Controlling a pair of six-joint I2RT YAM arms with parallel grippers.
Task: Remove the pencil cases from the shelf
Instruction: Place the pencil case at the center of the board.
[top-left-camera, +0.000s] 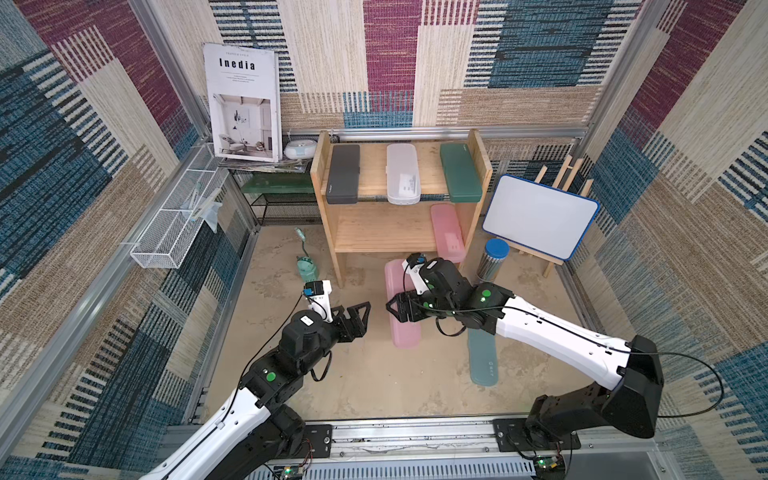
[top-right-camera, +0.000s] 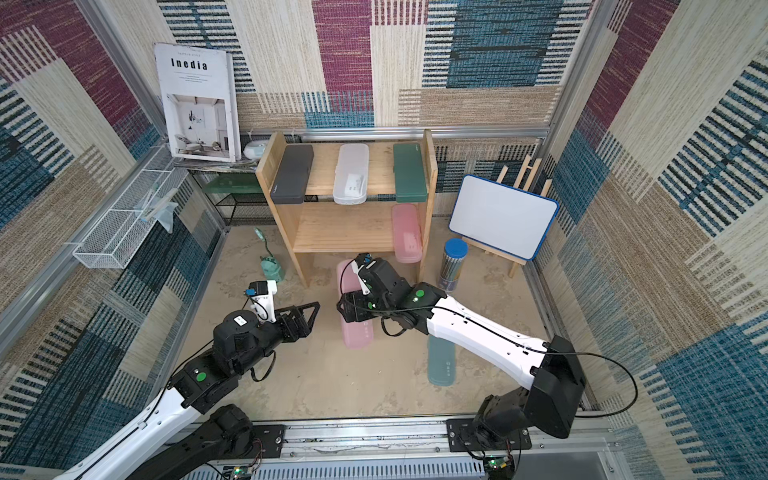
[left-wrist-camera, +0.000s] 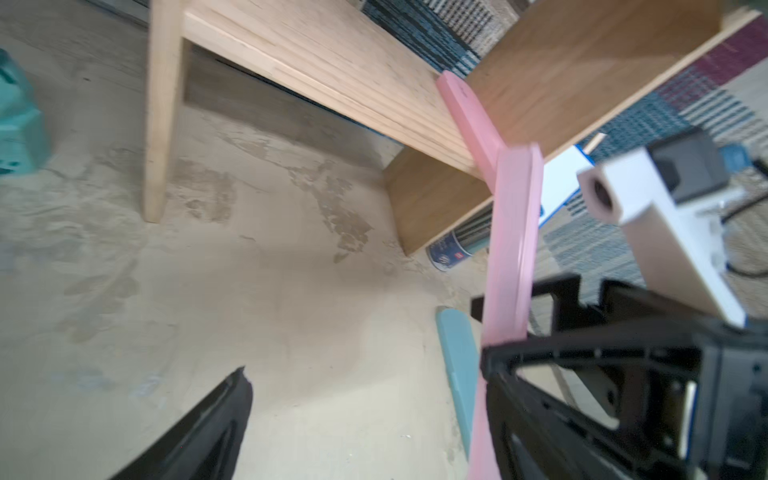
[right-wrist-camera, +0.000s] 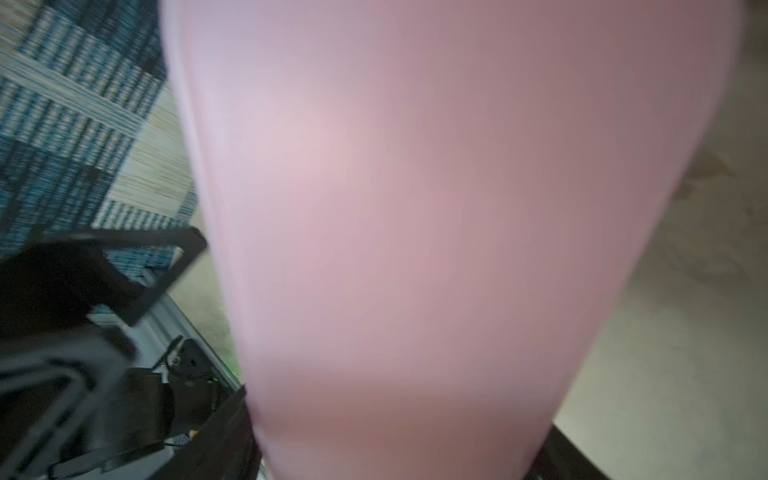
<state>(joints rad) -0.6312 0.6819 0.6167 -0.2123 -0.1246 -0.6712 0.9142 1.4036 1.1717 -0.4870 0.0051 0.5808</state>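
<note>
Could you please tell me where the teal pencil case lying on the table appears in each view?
Top view: teal pencil case on the table, right of the pink pencil case.
Top view: the same spot.
Left wrist: on the table, beside the pink pencil case.
Right wrist: not in it.
Shared landmark: the pink pencil case, visible in all four views.

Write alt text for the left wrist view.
Close up, a blurred pink pencil case seen edge-on, gripped by the right end effector. Behind it stands the wooden shelf, with a second pink case on its lower tier. A teal case lies on the floor.
</note>
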